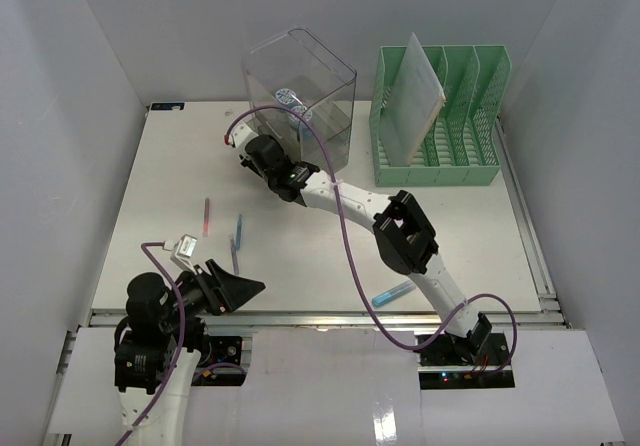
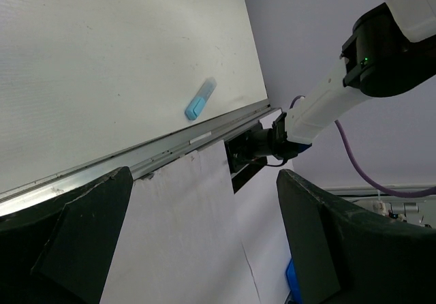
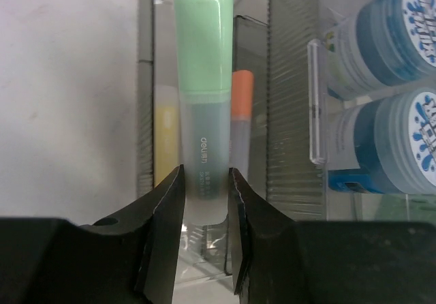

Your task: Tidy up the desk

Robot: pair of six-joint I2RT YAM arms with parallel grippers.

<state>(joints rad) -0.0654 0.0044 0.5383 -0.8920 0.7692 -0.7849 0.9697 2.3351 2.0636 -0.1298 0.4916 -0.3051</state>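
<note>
Starting at the right gripper (image 3: 204,176), we find its jaws clamped on the translucent barrel of a green-capped highlighter (image 3: 203,79), cap pointing away from the wrist. The highlighter is lined up with the open clear drawer (image 3: 145,113), which holds a yellow marker (image 3: 165,133) and an orange-capped marker (image 3: 241,106); we cannot tell whether it touches the drawer. Just beside the drawer, two blue patterned rolls (image 3: 388,38) sit inside the clear plastic organiser box (image 1: 320,76).

The left gripper (image 1: 240,288) has its jaws spread wide and holds nothing. It hangs at the near left corner, above the aluminium rail (image 2: 170,150).

The large white desk (image 1: 160,166) lies beneath both arms. On it we note a short blue highlighter (image 1: 393,293) near the front edge, a pink pen (image 1: 206,216) and slim blue pens (image 1: 238,228) at the left, and a green slotted file rack (image 1: 460,116) at the back right.
</note>
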